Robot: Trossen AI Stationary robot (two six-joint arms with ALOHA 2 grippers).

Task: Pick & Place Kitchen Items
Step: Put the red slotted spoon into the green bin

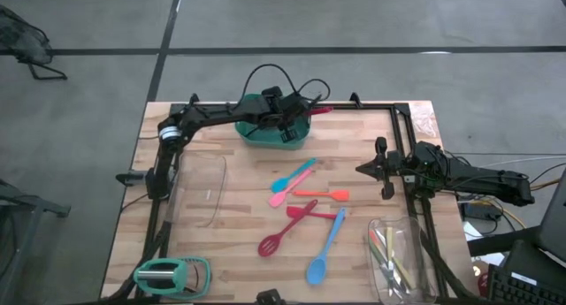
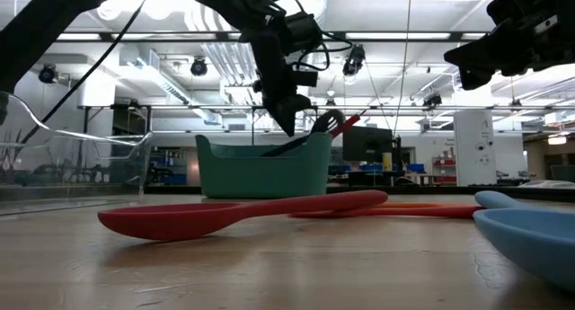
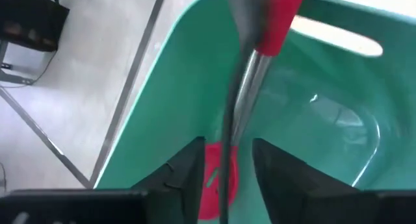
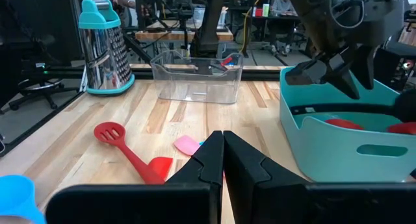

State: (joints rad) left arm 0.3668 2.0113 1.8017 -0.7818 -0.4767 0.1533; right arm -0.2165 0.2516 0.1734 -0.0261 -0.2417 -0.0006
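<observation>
The green tub [image 1: 265, 133] stands at the table's far middle. My left gripper [image 1: 287, 124] hangs over it, fingers apart. A utensil with a red handle [image 3: 279, 23] and a metal shaft [image 3: 250, 81] runs between the fingers and leans on the tub's rim, handle sticking out [image 2: 352, 123]. A teal spatula [image 1: 296, 175], pink spoon [image 1: 279, 198], orange spatula [image 1: 323, 194], red spatula [image 1: 309, 212], red slotted spoon [image 1: 272, 240] and blue spoon [image 1: 323, 252] lie flat on the table's middle. My right gripper [image 1: 363, 170] is shut and empty, hovering right of them. My left gripper [image 3: 227, 178] points down into the tub with its fingers standing apart on either side of the utensil's shaft. I cannot tell whether they touch it.
A clear glass tray [image 1: 199, 190] stands at the left. Another [image 1: 398, 256], at the near right, holds small cutlery. A teal-topped grater [image 1: 172, 274] stands at the near left corner. Black rails [image 1: 402, 137] run along the table's edges.
</observation>
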